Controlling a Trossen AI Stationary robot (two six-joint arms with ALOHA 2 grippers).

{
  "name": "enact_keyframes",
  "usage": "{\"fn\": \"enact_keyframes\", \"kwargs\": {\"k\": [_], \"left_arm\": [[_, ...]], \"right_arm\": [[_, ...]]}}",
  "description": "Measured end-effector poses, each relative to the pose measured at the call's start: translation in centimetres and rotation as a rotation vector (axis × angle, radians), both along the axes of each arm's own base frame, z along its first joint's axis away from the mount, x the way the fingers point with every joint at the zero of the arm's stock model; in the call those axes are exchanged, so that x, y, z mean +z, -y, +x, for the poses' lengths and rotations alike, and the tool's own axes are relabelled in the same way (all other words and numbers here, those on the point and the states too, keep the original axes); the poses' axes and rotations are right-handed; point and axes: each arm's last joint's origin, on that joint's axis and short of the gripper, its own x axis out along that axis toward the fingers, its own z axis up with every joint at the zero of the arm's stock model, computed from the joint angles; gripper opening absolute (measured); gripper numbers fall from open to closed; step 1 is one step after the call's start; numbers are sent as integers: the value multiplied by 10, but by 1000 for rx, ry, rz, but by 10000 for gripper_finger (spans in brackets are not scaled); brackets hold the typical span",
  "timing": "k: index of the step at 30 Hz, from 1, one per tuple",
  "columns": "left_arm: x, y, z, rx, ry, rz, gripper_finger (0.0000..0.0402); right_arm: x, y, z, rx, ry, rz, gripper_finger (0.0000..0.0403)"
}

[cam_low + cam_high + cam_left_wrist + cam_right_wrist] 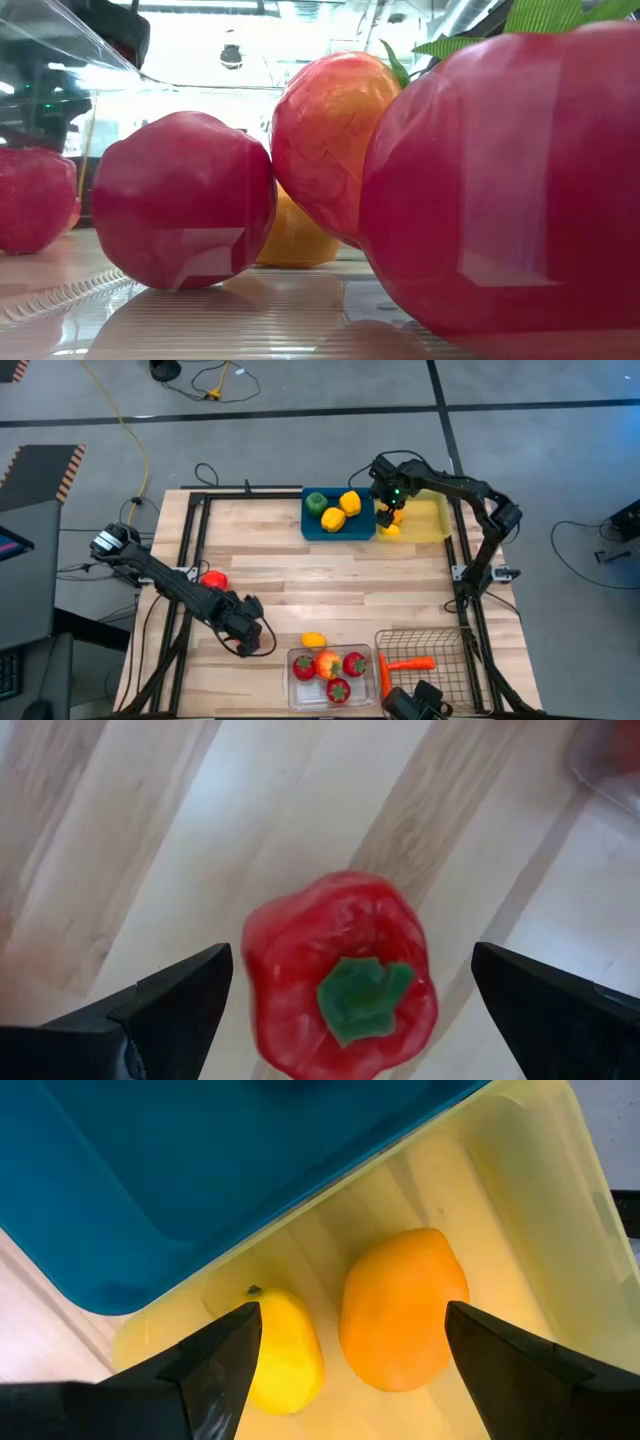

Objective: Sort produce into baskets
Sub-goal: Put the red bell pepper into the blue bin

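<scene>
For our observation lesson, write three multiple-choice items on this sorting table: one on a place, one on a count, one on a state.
1. Where does the carrot lie?
A. blue tray
B. wire basket
C. bare table

2. How many peppers are in the blue tray?
A. one
B. three
C. five

3. How do the right gripper's jaws stand?
A. open, holding nothing
B. shut on a lemon
C. shut on a carrot

Answers:
1 B: the carrot lies inside the mesh.
2 B: one green pepper and two yellow peppers.
3 A: the jaws are spread above the orange and lemon in the yellow tray.
</scene>
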Motion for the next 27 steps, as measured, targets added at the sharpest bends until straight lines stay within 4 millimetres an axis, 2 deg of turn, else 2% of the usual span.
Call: {"fn": "enact_keyframes", "kwargs": {"k": [8, 20, 27], "left_arm": [[1, 10, 1, -35, 48, -30, 398], [1, 9, 1, -52, 65, 1, 398], [-11, 6, -5, -29, 20, -3, 398]], "right_arm": [[0, 0, 0, 0, 0, 0, 343], [0, 0, 0, 0, 0, 0, 343], [0, 0, 0, 0, 0, 0, 343]]}}
